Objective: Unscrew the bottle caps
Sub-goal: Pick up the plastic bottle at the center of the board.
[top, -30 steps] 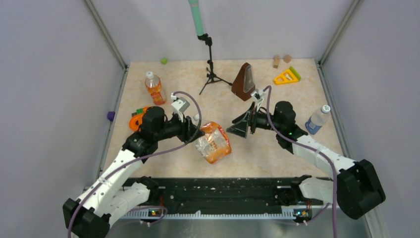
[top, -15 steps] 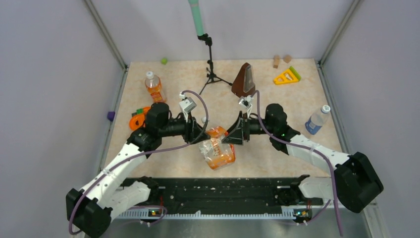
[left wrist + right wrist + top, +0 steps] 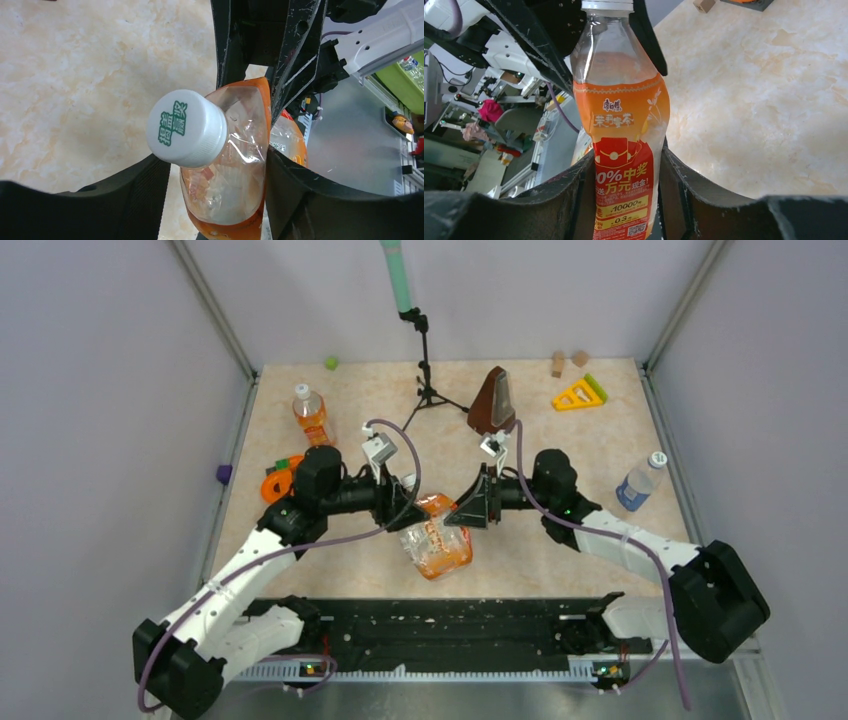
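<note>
Closest in, the squat orange bottle (image 3: 438,542) is held tilted over the beige marble-look table (image 3: 560,550), with an arm on each side. The left gripper (image 3: 217,167) is opening around the bottle's shoulder just under the white cap (image 3: 186,127), which is on and has green print on top. The right gripper (image 3: 626,160) has its jaws snug against both sides of the labelled body, so it's closed on it. Further back, the clear blue-label bottle (image 3: 636,485) stands near the right edge, capped. The slim orange bottle (image 3: 312,420) stands back left, also capped. The brown metronome (image 3: 493,402) sits behind all that.
</note>
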`<state>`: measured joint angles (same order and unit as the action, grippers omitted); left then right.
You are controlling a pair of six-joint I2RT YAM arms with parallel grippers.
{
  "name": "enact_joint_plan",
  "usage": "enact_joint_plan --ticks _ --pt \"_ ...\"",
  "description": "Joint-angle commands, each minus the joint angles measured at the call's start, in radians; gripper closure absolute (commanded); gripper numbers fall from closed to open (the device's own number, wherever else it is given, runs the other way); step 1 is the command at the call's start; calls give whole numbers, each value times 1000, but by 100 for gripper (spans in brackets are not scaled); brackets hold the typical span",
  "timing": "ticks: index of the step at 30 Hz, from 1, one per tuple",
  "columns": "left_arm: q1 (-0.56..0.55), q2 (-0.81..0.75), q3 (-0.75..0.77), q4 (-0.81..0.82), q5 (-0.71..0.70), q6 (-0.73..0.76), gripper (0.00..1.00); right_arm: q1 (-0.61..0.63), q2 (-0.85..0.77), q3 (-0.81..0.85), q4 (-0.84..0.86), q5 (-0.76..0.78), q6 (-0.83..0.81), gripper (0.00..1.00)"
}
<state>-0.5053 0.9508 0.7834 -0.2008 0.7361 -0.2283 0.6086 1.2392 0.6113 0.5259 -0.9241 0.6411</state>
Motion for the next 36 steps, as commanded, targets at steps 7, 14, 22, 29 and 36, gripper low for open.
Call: enact_joint_plan --ticks 7,14,22,29,36 --pt "-6 -76 -56 206 -113 -97 11 22 27 -13 175 71 74 85" --pt "-6 -226 -195 415 -303 -181 3 21 56 -78 345 179 181 85" --pt "-7 -323 -314 559 -404 -256 2 19 88 -161 670 247 339 82" --pt "-6 -280 -313 600 -370 -338 17 19 75 -193 787 291 359 82" --pt "-7 -152 -246 631 -164 -426 25 19 -7 -217 685 382 290 82"
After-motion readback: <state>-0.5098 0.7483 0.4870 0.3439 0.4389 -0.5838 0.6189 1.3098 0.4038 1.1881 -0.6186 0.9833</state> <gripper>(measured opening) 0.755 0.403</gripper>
